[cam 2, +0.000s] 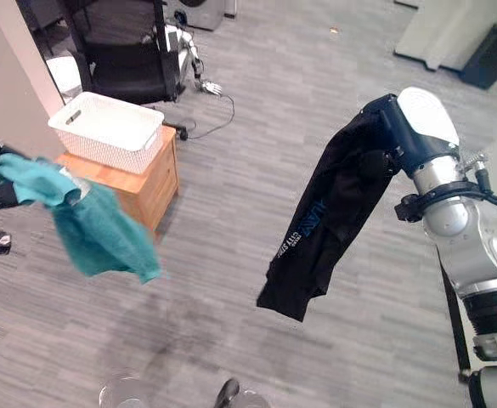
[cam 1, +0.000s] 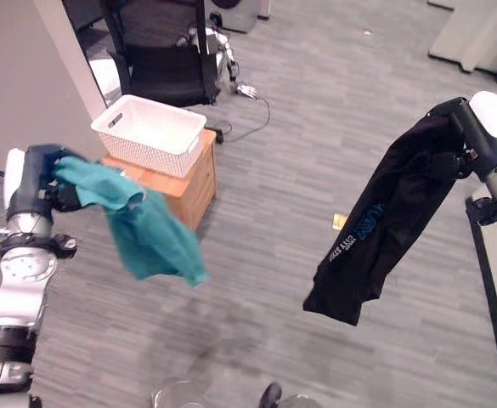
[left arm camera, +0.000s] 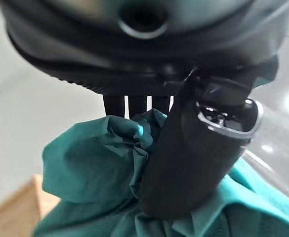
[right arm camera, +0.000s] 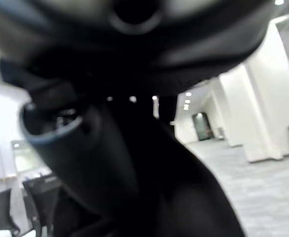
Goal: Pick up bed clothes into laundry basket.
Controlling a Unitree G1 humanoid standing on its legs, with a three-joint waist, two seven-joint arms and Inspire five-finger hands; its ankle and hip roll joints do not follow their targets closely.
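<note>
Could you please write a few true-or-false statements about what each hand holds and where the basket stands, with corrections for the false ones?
1. The left hand holds a teal garment that hangs clear of the floor. True.
2. The right hand holds a white towel. False: it holds a black garment that hangs from it.
3. The white laundry basket stands on a wooden cabinet. True.
4. The teal garment already lies in the basket. False: it is held in the air beside the cabinet, with the fingers and thumb closed on it.
5. The basket is nearer the right hand. False: it stands close to the left hand.
</note>
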